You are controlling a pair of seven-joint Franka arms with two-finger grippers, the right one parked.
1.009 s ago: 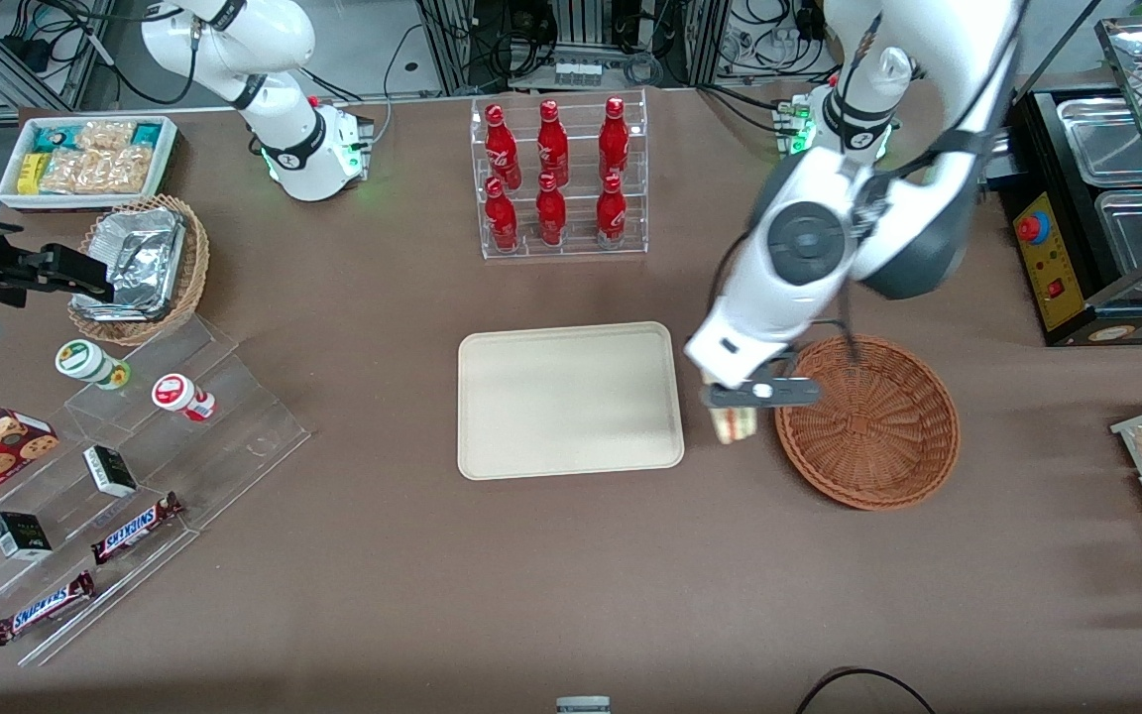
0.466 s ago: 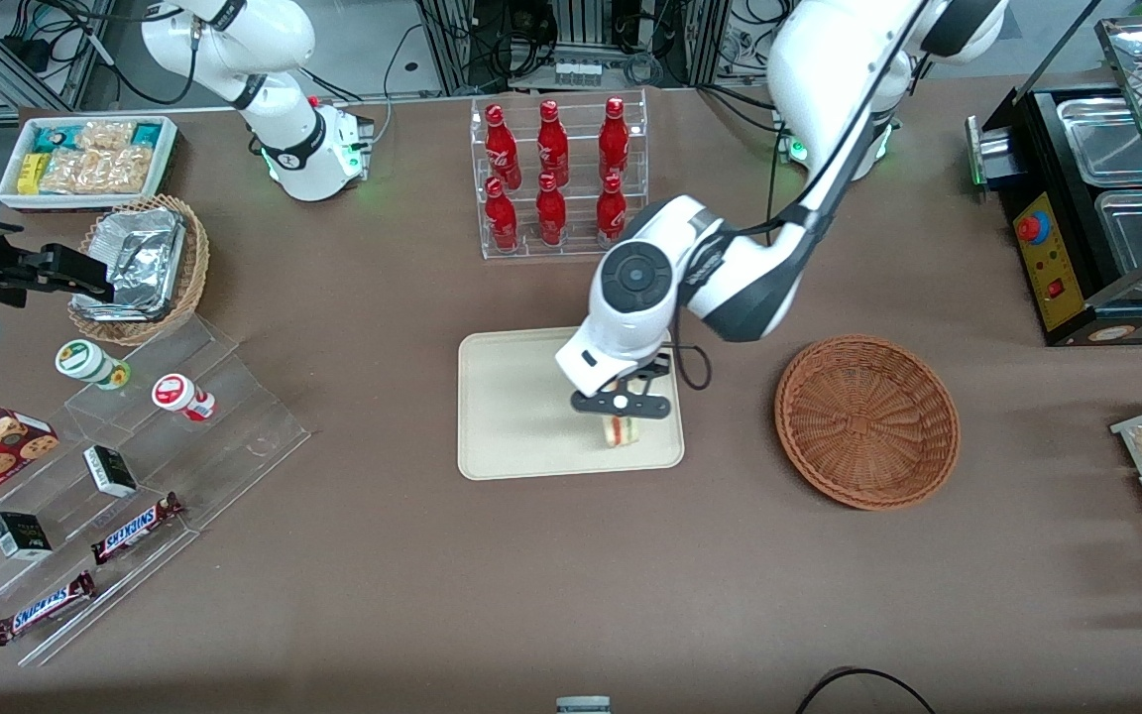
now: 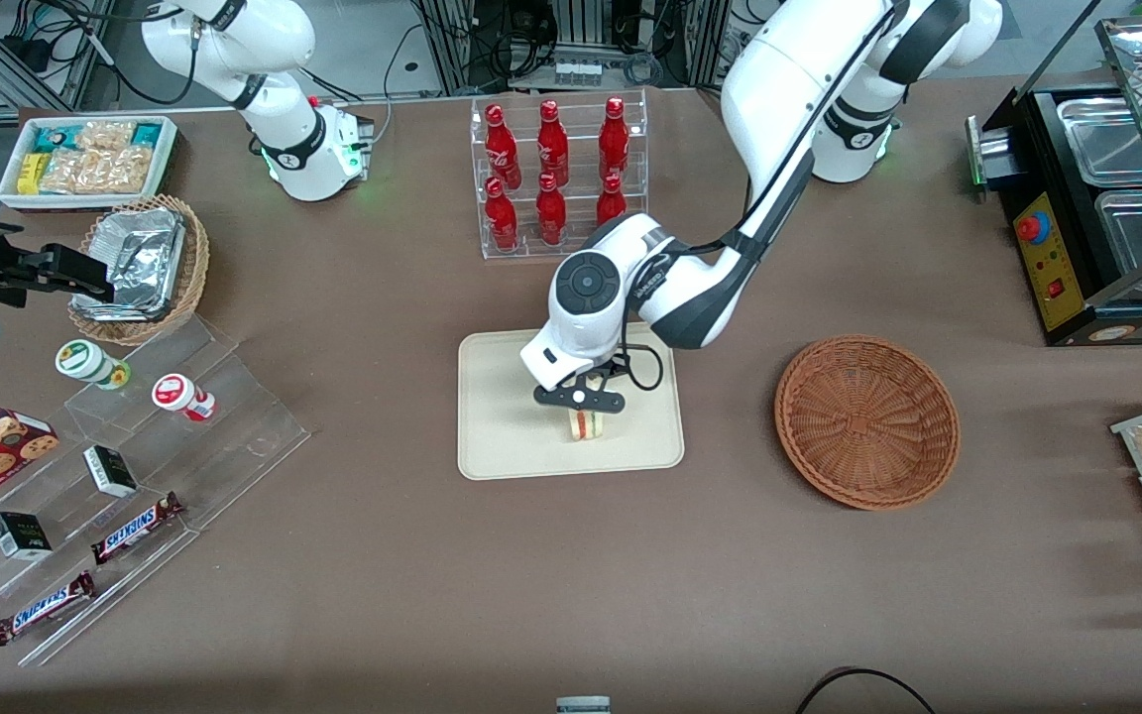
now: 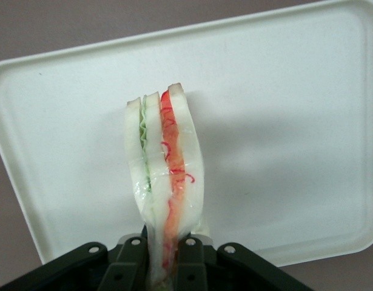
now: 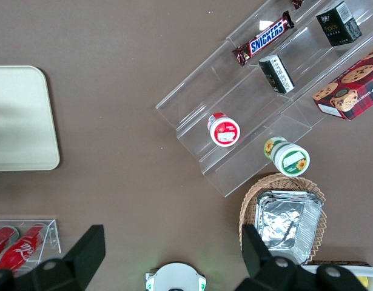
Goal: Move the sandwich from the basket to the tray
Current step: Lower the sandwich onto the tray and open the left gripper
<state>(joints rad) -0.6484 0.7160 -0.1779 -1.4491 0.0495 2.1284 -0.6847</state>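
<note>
My left gripper (image 3: 580, 400) is shut on the sandwich (image 3: 587, 425) and holds it over the cream-beige tray (image 3: 502, 416), nearer the front camera than the tray's middle. In the left wrist view the sandwich (image 4: 165, 176) is a wrapped white wedge with a red-orange and a green stripe, pinched between the black fingers (image 4: 130, 267) of the gripper (image 4: 164, 265), with the tray (image 4: 283, 127) under it. I cannot tell whether the sandwich touches the tray. The round reddish-brown wicker basket (image 3: 866, 420) sits beside the tray toward the working arm's end, with nothing in it.
A clear rack of red bottles (image 3: 556, 178) stands farther from the front camera than the tray. Toward the parked arm's end are clear stepped shelves (image 3: 135, 476) with snacks, a foil-lined tan basket (image 3: 142, 266) and a white box of packets (image 3: 87, 159). A black appliance (image 3: 1096, 218) stands at the working arm's end.
My left gripper carried the sandwich from beside the basket's rim across onto the tray area, moving toward the parked arm's end. The basket stayed put.
</note>
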